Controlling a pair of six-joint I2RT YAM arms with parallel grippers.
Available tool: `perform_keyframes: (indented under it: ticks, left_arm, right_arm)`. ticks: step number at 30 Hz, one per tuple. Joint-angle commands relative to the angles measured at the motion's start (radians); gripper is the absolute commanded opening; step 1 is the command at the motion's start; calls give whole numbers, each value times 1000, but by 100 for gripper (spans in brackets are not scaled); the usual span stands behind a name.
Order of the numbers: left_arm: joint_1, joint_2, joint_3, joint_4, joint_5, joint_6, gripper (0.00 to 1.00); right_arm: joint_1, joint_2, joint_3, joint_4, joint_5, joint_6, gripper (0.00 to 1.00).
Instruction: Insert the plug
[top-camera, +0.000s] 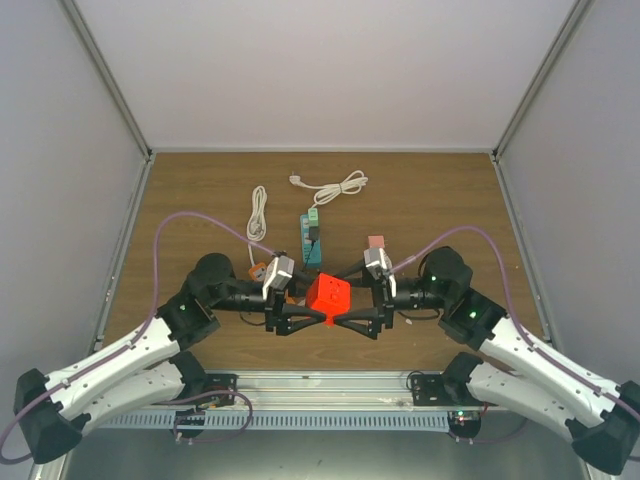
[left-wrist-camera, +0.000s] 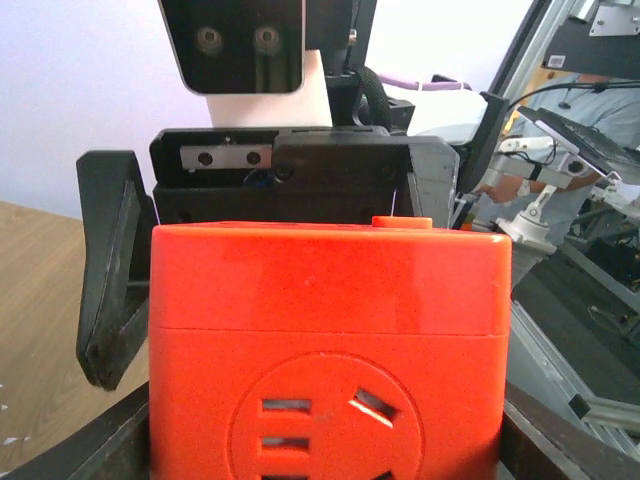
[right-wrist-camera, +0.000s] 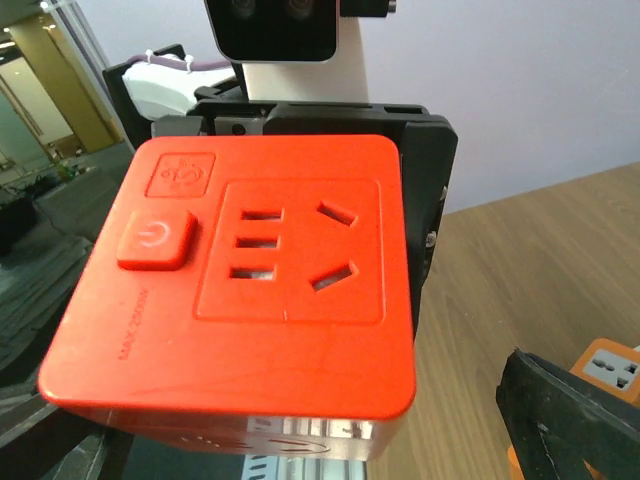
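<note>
A red cube socket (top-camera: 327, 296) hangs above the table between my two grippers. My left gripper (top-camera: 316, 318) is shut on it, and in the left wrist view the cube (left-wrist-camera: 330, 330) fills the gap between the fingers. My right gripper (top-camera: 344, 319) is open, facing the cube (right-wrist-camera: 250, 270), with its right finger (right-wrist-camera: 575, 420) well clear of it. A small black boxy plug (top-camera: 315, 232) sits on a teal power strip (top-camera: 311, 248) behind the grippers. It is too small to tell whether it is seated in a socket.
Two coiled white cords lie further back, one on the left (top-camera: 258, 212) and one with a white plug (top-camera: 332, 188). An orange adapter (top-camera: 258, 270) lies by the left wrist and also shows in the right wrist view (right-wrist-camera: 615, 368). A pink block (top-camera: 376, 242) sits by the right wrist.
</note>
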Motion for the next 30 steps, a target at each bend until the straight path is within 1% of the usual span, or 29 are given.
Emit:
perform_keyframes:
  ticks: [1, 6, 7, 9, 10, 14, 15, 17, 20, 22, 23, 24, 25, 27, 28, 30]
  left_arm:
    - [11, 13, 45, 46, 29, 7, 13]
    - [13, 39, 49, 53, 39, 8, 14]
    - [14, 43, 49, 55, 40, 9, 14]
    - [15, 49, 46, 60, 38, 8, 14]
    - [15, 51, 45, 62, 37, 7, 14]
    - [21, 49, 45, 63, 32, 4, 14]
    - [24, 47, 45, 62, 32, 5, 14]
    - [28, 43, 47, 57, 29, 5, 14]
    - [37, 39, 47, 49, 26, 6, 14]
    - [46, 36, 47, 45, 25, 7, 15]
    - [49, 35, 48, 38, 19, 7, 17]
    - [53, 33, 51, 30, 8, 7, 21]
    - [57, 31, 53, 21, 1, 9, 29]
    - [66, 22, 57, -1, -23, 6, 56]
    - [70, 16, 62, -19, -48, 5, 65]
    - [80, -2, 72, -58, -104, 4, 72]
  right_arm:
    - [25, -6, 10, -7, 63, -30, 100]
    - [28, -30, 12, -15, 53, -36, 99]
    - [28, -37, 10, -15, 49, -36, 97]
    - [29, -49, 11, -10, 34, -33, 89]
    - [29, -51, 11, -9, 30, -31, 84]
    - [30, -49, 12, -12, 29, -27, 56]
    - [29, -46, 13, -13, 28, -26, 52]
    - [29, -39, 14, -14, 29, -23, 48]
    - [30, -33, 15, -12, 22, -18, 24]
    - [30, -33, 15, -13, 19, -13, 4]
    - [30, -35, 15, -11, 20, -9, 1]
    - [30, -37, 15, -11, 23, -6, 1]
    - [31, -38, 14, -11, 29, -1, 0]
    - [30, -43, 16, -17, 58, 10, 0]
    - [31, -42, 18, -23, 78, 15, 0]
    - [30, -40, 21, -36, 136, 29, 0]
